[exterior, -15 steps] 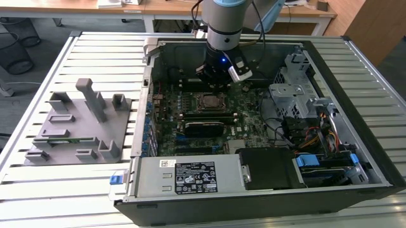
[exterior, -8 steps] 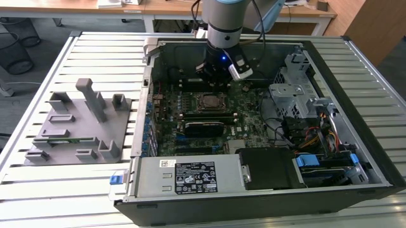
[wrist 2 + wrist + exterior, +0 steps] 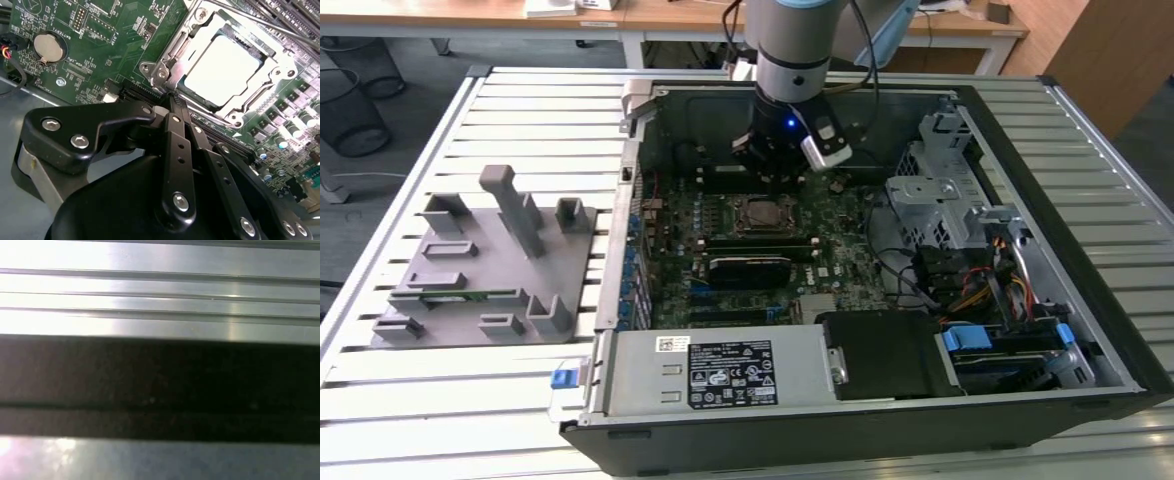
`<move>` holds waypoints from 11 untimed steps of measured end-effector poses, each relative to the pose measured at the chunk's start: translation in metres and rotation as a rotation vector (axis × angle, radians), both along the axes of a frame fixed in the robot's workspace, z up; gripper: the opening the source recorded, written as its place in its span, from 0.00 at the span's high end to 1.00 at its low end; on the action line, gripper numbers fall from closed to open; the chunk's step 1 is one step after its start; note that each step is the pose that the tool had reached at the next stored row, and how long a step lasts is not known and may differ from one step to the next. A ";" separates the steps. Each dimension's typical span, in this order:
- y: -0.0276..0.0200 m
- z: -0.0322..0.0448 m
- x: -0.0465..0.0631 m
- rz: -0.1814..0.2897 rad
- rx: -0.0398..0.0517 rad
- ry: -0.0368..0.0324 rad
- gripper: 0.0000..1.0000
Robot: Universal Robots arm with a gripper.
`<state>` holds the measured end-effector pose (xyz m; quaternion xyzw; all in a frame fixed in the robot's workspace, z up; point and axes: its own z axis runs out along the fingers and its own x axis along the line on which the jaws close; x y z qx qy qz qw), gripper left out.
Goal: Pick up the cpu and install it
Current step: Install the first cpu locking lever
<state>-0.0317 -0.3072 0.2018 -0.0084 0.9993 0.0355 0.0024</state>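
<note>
The cpu (image 3: 225, 65), a pale silvery square chip, lies flat in the metal-framed socket (image 3: 167, 55) on the green motherboard (image 3: 100, 45). In the exterior view the cpu (image 3: 761, 213) sits mid-board inside the open computer case (image 3: 1067, 250). My gripper (image 3: 774, 172) hangs just above and behind the socket. In the second wrist view its black fingers (image 3: 176, 130) run together to one tip, so the gripper (image 3: 175, 99) is shut with nothing in it, a short way off the socket's edge.
A grey holder tray (image 3: 480, 265) with upright posts and a green memory stick (image 3: 487, 294) lies at the exterior view's left on the slatted metal table (image 3: 440, 400). Drive cage (image 3: 927, 195), cables (image 3: 974, 280) and power supply (image 3: 720, 370) crowd the case.
</note>
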 end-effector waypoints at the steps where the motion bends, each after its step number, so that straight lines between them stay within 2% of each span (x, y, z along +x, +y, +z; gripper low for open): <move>1: -0.0003 0.0000 0.000 0.000 -0.0001 0.0000 0.89; 11: -0.0027 0.0000 0.000 0.000 -0.0001 0.0000 0.89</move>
